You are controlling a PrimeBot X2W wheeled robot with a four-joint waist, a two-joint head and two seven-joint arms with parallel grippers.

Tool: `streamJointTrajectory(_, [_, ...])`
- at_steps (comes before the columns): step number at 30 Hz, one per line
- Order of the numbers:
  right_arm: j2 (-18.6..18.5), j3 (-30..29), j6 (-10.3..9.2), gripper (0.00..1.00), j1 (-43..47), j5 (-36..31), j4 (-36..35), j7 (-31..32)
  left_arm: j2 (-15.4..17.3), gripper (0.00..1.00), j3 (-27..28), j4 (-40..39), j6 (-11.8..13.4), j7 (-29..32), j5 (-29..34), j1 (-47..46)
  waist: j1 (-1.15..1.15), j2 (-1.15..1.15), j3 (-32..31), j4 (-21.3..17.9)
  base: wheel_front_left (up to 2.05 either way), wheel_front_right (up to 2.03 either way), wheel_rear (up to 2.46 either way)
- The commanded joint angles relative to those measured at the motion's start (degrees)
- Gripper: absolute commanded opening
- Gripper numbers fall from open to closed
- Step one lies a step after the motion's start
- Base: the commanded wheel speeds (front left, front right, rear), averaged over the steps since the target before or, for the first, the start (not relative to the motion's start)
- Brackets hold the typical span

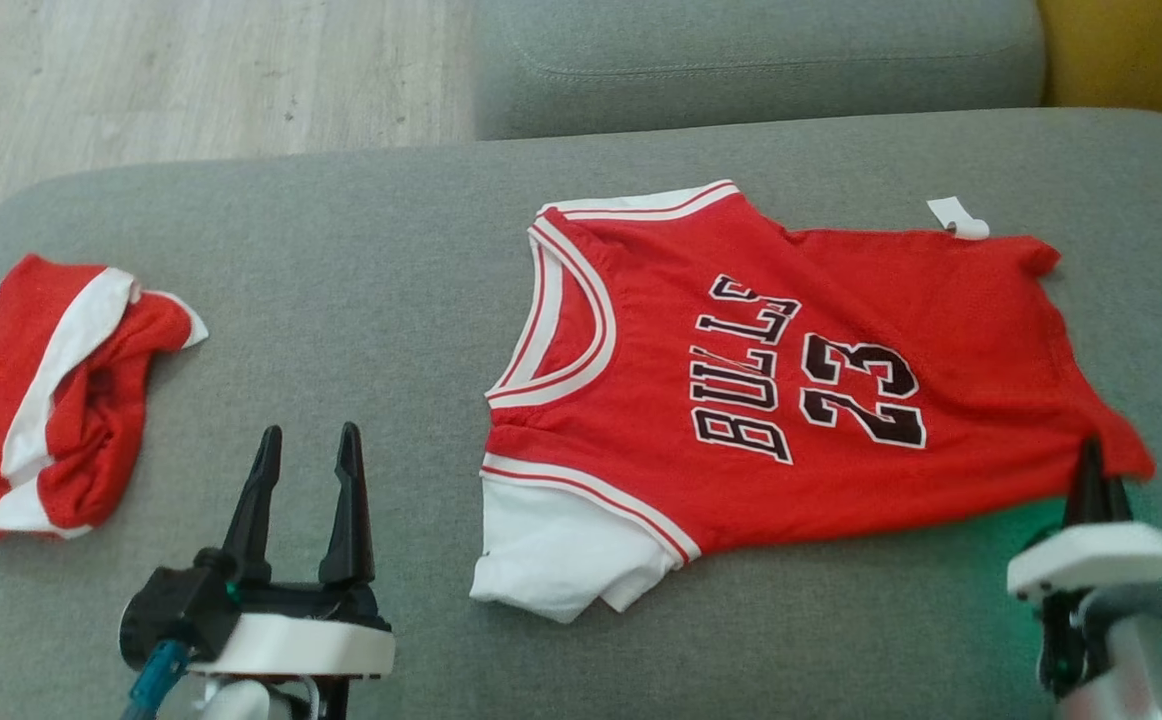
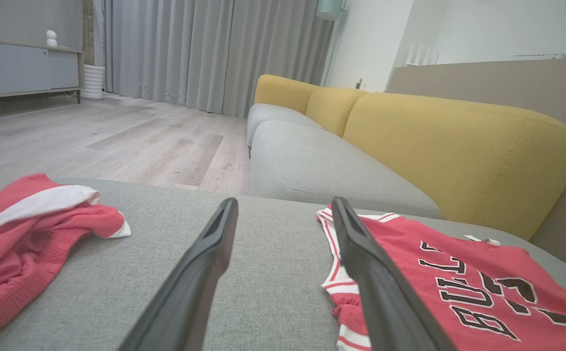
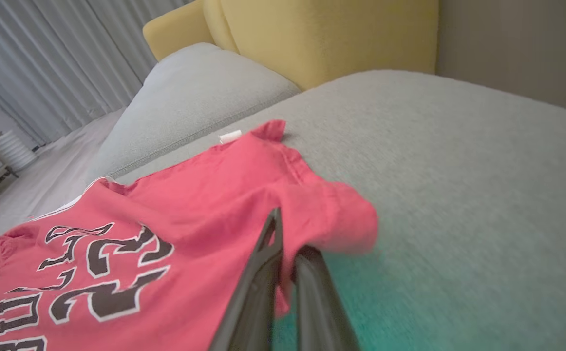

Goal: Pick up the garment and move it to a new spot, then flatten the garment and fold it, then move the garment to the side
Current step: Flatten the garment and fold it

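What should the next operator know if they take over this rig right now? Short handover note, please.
Right gripper: shut on the jersey's hem corner nearest the robot.
Left gripper: open, holding nothing, above the grey sofa seat between the two garments.
Jersey: spread face up on the seat, neck toward the robot's left, hem rumpled at the grip, unfolded.
Red-and-white shorts: crumpled at the seat's left end, apart from both grippers.
Done: corner gripped; whether the jersey has been relocated, I cannot tell.
Left: flatten, fold, move aside.
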Motion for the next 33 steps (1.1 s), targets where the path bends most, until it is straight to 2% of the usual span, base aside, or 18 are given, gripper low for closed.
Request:
streamJointTrajectory(1, [-0.35,0.95,0.41,0.00,-3.68,-2.18,-1.54,-0.77,0.01,1.00,1.40,-1.56,0.03,-0.29,-0.52,-0.97,0.00,0.00,0.25,0.36,0.00,0.00,0.00])
streamJointTrajectory(7, [-0.26,1.81,0.41,0.00,-9.73,-7.38,2.86,0.24,0.01,1.00,0.76,-1.16,0.02,-0.29,-0.71,-1.46,0.00,0.00,1.07,2.36,0.00,0.00,0.00])
streamJointTrajectory(13, [-0.25,3.50,0.41,0.00,-15.68,-11.12,11.91,1.31,0.01,1.00,-0.49,-0.54,-0.12,-0.29,-0.91,-2.18,0.00,0.00,2.10,5.47,0.00,0.00,0.00])
streamJointTrajectory(19, [-0.24,0.65,0.41,0.00,-19.01,-15.97,18.30,1.00,0.01,1.00,-0.89,-0.33,-0.08,-0.29,-1.17,-2.65,0.00,0.00,2.98,7.79,0.00,0.00,0.00])
streamJointTrajectory(20, [-0.24,-0.19,0.41,0.27,-19.40,-16.84,18.87,0.85,0.01,1.00,-0.91,-0.32,-0.06,-0.29,-1.24,-2.77,0.00,0.00,3.13,8.06,0.00,0.00,0.00])
streamJointTrajectory(21, [-0.24,-0.93,0.41,0.92,-19.70,-17.92,19.24,0.66,0.01,1.00,-0.92,-0.33,0.00,-0.29,-1.33,-2.88,0.00,0.00,3.25,8.25,0.00,0.00,0.00])
streamJointTrajectory(22, [-0.24,-1.61,0.41,1.00,-20.03,-18.55,19.69,0.49,0.01,1.00,-0.91,-0.35,0.04,-0.29,-1.42,-2.95,0.00,0.00,3.33,8.37,0.00,0.00,0.00])
streamJointTrajectory(26, [-0.24,-1.77,0.41,1.00,-21.35,-19.44,22.20,-0.07,0.01,1.00,-0.70,-0.32,0.17,-0.29,-1.54,-2.97,0.00,0.00,3.47,8.23,0.00,0.00,0.00])
streamJointTrajectory(30, [-0.24,0.88,0.41,1.00,-22.49,-18.60,23.87,-0.46,0.01,1.00,-0.41,-0.23,0.26,-0.29,-1.53,-2.96,0.00,0.00,3.30,7.40,0.00,0.00,0.00])
streamJointTrajectory(33, [-0.24,8.47,0.41,1.00,-24.04,-13.43,25.51,-0.69,0.01,1.00,-0.44,-0.11,0.22,-0.29,-1.51,-3.19,0.00,0.00,2.91,6.42,0.00,0.00,0.00])
